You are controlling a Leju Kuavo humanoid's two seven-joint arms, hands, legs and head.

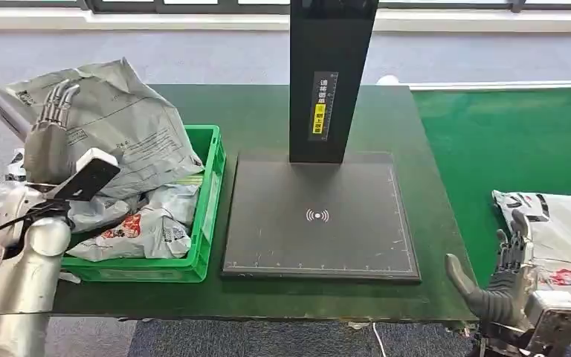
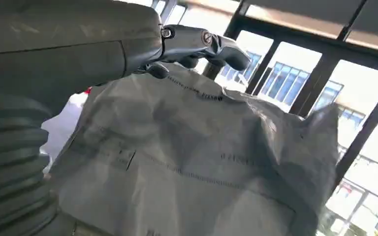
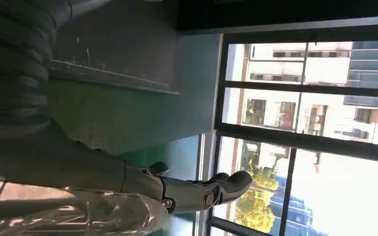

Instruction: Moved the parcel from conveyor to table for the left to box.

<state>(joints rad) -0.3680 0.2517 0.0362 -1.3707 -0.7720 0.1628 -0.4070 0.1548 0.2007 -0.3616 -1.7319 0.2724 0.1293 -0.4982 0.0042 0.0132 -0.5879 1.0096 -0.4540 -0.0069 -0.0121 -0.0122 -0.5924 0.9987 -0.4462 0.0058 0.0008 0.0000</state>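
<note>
Right hand (image 1: 507,279) open beside white parcel (image 1: 557,238) at 4 o'clock, not gripping. Looks soft, slippery plastic; grab near edge. Left hand (image 1: 50,137) open beside grey bag (image 1: 130,126) over crate (image 1: 207,193).

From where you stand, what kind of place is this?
Probably a parcel-sorting or packing station. A green conveyor belt carries a bagged parcel by the right hand, a scanner pad sits on the table, and a green crate holds mail bags beside the left hand.
</note>
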